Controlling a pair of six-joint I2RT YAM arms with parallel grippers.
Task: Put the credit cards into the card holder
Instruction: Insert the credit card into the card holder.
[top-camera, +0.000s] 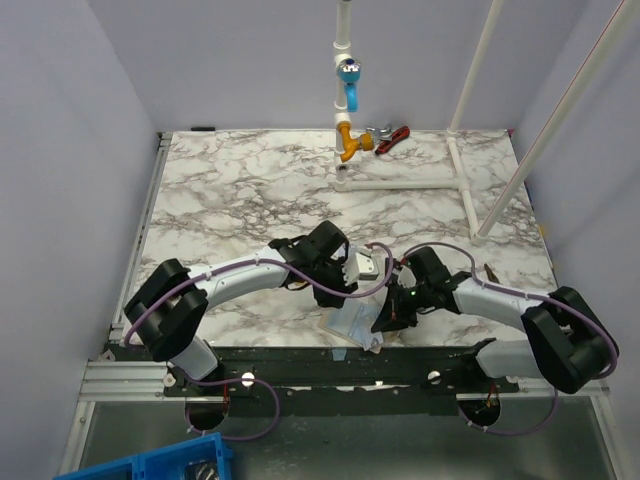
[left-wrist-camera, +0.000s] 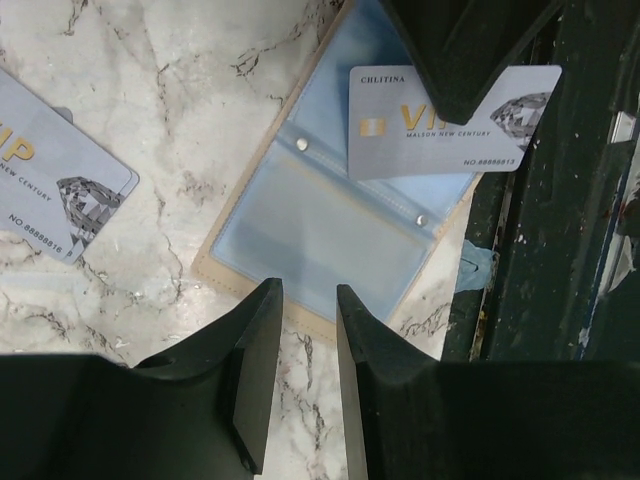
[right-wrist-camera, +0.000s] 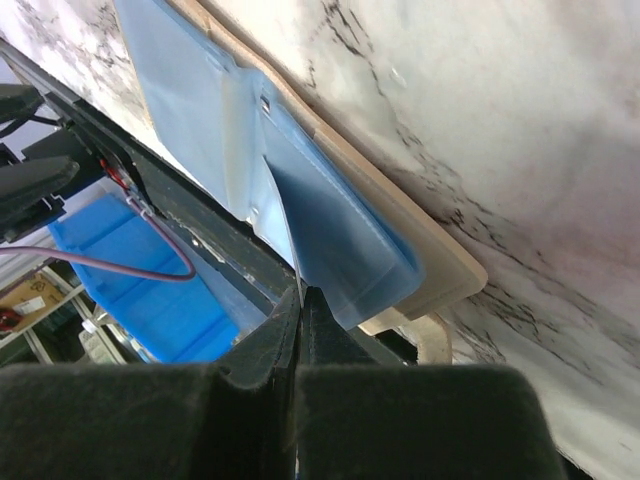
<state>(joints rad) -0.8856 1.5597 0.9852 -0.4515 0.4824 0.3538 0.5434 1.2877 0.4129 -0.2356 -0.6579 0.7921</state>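
Nearest, left gripper (left-wrist-camera: 308, 292) with jaws narrowly parted and empty, just short of the near edge of the open card holder (left-wrist-camera: 320, 235), loose silver card (left-wrist-camera: 62, 190) on the marble table (left-wrist-camera: 160, 80) beside the holder, right gripper (right-wrist-camera: 302, 300) clamped on held silver card (left-wrist-camera: 400, 145) overlapping the holder's far corner

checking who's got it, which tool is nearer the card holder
Right. The right tool pinches a silver card over the card holder; the left tool hovers open above it.
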